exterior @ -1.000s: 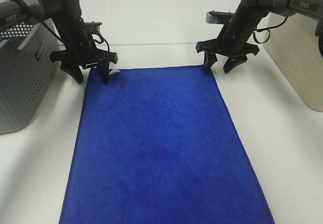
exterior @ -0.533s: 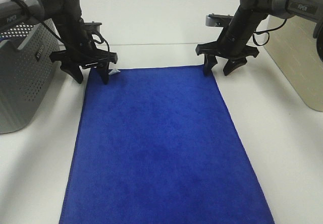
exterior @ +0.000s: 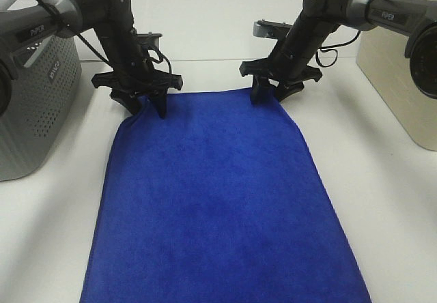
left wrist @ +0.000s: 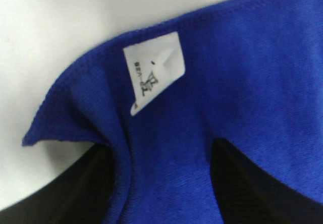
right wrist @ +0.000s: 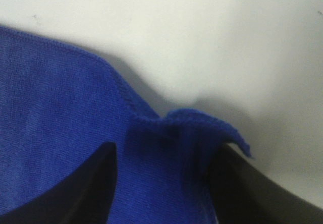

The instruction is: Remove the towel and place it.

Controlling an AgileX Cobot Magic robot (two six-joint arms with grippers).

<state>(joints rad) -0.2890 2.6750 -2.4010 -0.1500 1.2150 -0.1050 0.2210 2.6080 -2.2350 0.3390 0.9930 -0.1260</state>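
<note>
Shift inward over the last second: left gripper (exterior: 147,110) and right gripper (exterior: 268,98) now pinching the bunched far corners of royal-blue plush rectangular towel (exterior: 218,200), otherwise flat on white counter (exterior: 382,200). Means pickup begun; lifting and placing not yet done.

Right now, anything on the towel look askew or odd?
Only the far edge. The towel lies flat, but one far corner is puckered in the left gripper, the other in the right gripper. The left one is pulled in, rounding that edge. No damage visible.
</note>
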